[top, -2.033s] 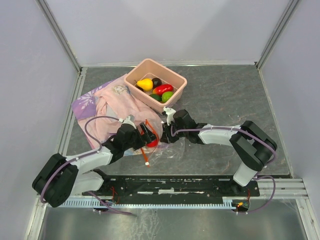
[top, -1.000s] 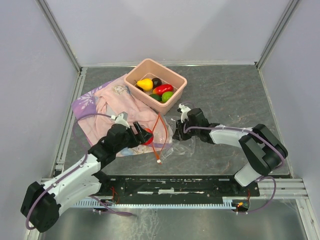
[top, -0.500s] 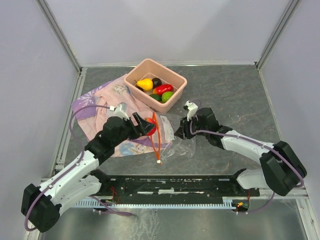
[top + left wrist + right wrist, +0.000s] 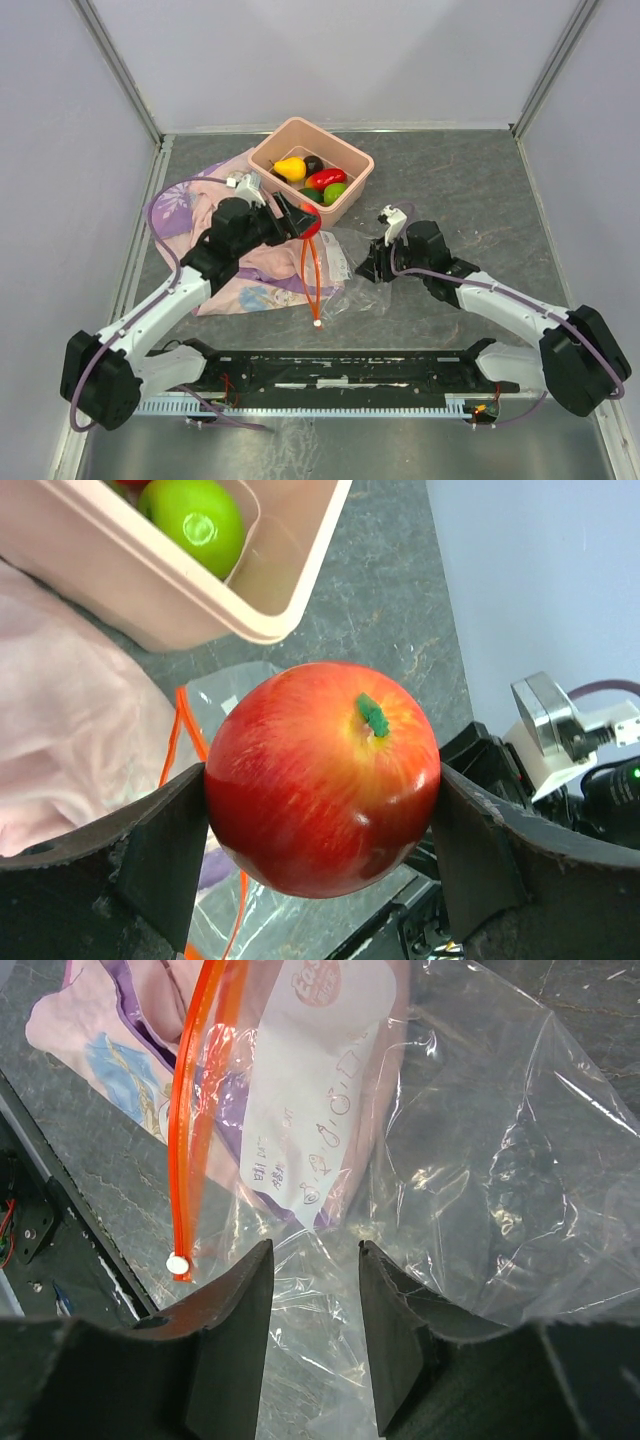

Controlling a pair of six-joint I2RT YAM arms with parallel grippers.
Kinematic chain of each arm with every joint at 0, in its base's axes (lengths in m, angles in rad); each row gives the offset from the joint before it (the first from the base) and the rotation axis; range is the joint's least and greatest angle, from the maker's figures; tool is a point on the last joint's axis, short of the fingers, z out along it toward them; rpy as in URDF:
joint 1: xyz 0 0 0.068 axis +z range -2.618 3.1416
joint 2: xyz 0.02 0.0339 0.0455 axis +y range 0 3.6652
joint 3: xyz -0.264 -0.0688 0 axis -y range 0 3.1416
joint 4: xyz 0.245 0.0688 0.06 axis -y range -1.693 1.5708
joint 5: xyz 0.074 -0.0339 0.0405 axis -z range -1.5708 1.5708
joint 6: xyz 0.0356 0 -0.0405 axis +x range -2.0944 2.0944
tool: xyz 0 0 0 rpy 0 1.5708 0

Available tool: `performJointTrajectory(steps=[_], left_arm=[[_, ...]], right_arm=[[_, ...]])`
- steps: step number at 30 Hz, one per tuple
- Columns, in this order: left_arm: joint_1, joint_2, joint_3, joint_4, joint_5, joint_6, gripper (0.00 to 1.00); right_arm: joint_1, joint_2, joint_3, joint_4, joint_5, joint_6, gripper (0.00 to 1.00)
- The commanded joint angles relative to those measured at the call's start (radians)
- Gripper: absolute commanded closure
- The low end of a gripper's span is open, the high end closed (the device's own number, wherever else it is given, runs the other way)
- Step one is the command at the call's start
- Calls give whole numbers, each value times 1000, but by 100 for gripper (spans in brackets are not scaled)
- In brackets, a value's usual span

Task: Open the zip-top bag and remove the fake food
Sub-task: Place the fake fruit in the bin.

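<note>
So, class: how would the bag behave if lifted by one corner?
Probably floppy: the bag lies crumpled in creases. Likely very light, being thin clear film. Its zip strip might dangle, since it bows loose.

a glossy red apple (image 4: 322, 777) with a green stem nub fills the middle of the frame, clamped on both sides by the dark fingers (image 4: 165, 850) of the left gripper (image 4: 322, 790). in the upper left is a corner of a salmon-pink tub (image 4: 180, 600) with a green fruit (image 4: 197, 522) inside. a pink cloth (image 4: 70, 730) lies at the left. just below the tub, the clear zip-top bag (image 4: 228, 688) and its orange strip (image 4: 186, 730) rest on the grey table (image 4: 390, 590). part of the other arm (image 4: 570, 730) shows at the right edge.
</note>
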Motion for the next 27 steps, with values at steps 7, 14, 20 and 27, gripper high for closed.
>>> performJointTrajectory(steps=[7, 14, 20, 27], left_arm=[[82, 137, 163, 95, 80, 101, 46], [133, 249, 259, 96, 103, 127, 46], [156, 375, 369, 86, 87, 152, 48], [159, 536, 530, 18, 26, 216, 50]], right_arm=[[-16, -79, 0, -24, -18, -17, 52], [-21, -115, -3, -50, -16, -19, 50], [-26, -140, -9, -70, -16, -19, 50], [-28, -158, -22, -83, -17, -16, 49]])
